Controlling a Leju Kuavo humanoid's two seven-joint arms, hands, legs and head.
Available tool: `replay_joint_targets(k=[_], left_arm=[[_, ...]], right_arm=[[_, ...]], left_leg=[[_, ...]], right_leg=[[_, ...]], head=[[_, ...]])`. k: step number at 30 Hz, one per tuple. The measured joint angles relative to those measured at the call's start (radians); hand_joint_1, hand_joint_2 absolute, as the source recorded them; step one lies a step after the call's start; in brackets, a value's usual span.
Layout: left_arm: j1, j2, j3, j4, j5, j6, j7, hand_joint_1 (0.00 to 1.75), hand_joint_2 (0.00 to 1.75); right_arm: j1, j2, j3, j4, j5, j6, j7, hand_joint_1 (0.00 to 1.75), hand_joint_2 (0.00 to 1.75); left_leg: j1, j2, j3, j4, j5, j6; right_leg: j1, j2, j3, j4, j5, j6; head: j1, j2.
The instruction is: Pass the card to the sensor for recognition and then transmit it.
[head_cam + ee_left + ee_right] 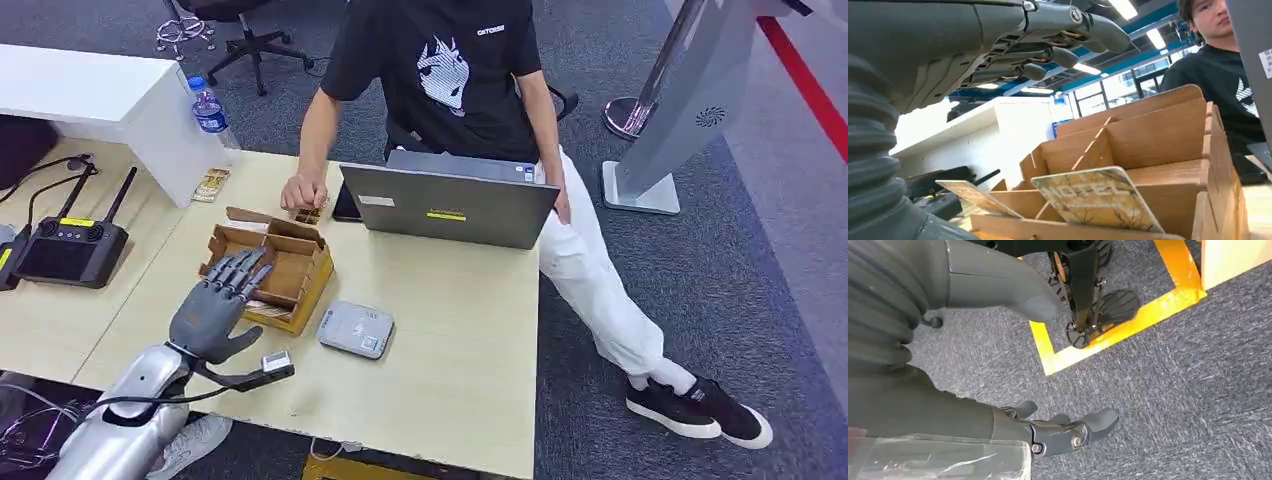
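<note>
1. Head view: The left hand (pixel 213 305) is over the near side of the wooden box (pixel 290 268) on the worktop (pixel 460 350). Its fingers are spread flat and it holds nothing. A grey sensor (pixel 356 329) lies just beside the box. A person's hand (pixel 303 192) rests past the box, next to a grey laptop (pixel 450 205). A black remote (pixel 70 250) and a water bottle (pixel 209 108) are far off to the side.
2. Left wrist view: The left hand's fingers (pixel 1058 35) reach out straight above the box (pixel 1148 145), not touching it. A card (pixel 1098 197) leans tilted in a near slot of the box. A second card (pixel 975 197) leans in the slot beside it.
3. Right wrist view: The right hand (pixel 1048 432) hangs over grey carpet (pixel 1173 390) with yellow tape (pixel 1128 325). Its fingers are loose and a bit bent, with nothing in them.
</note>
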Motion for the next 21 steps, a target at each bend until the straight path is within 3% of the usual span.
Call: replay_joint_targets(k=[21], left_arm=[[-0.018, -0.019, 0.000, 0.030, -0.035, -0.014, -0.002, 0.00, 1.75]], right_arm=[[-0.001, 0.002, -0.006, 0.000, 0.019, 0.003, 0.003, 0.00, 1.75]], left_leg=[[0.000, 0.000, 0.000, 0.000, 0.000, 0.000]], right_leg=[[0.000, 0.000, 0.000, 0.000, 0.000, 0.000]], head=[[0.000, 0.000]])
